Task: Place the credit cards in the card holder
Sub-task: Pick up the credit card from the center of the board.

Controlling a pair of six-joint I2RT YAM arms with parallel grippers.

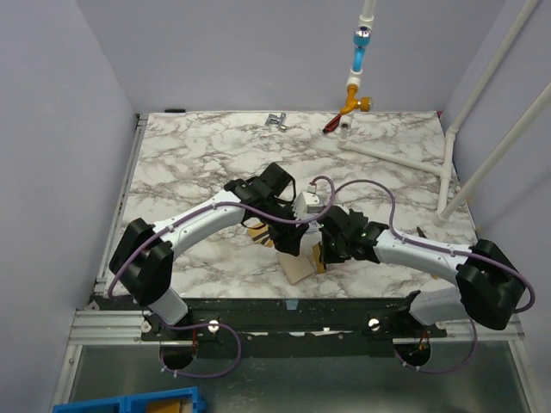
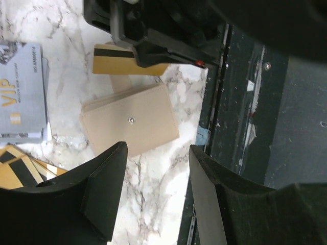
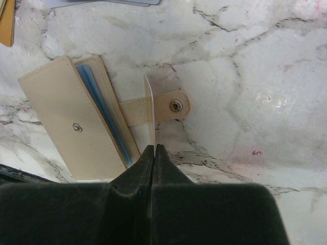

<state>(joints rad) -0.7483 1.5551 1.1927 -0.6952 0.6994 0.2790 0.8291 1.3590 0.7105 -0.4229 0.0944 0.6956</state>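
The tan card holder point(image 3: 61, 109) lies open near the table's front edge, its snap strap point(image 3: 171, 107) spread to the right and blue cards in its pocket. It also shows in the left wrist view point(image 2: 130, 122) and the top view point(image 1: 298, 268). My right gripper point(image 3: 154, 148) is shut on a gold card with a dark stripe point(image 2: 115, 58), seen edge-on point(image 3: 150, 109) just above the strap, beside the holder's mouth. My left gripper point(image 2: 156, 176) is open and empty above the holder. Loose grey point(image 2: 20, 92) and gold cards point(image 2: 18, 171) lie beside it.
The table's dark front rail point(image 2: 245, 102) runs close beside the holder. White pipes point(image 1: 405, 155) and a blue and orange fitting point(image 1: 355, 82) stand at the back right. A small metal piece point(image 1: 276, 120) lies at the far edge.
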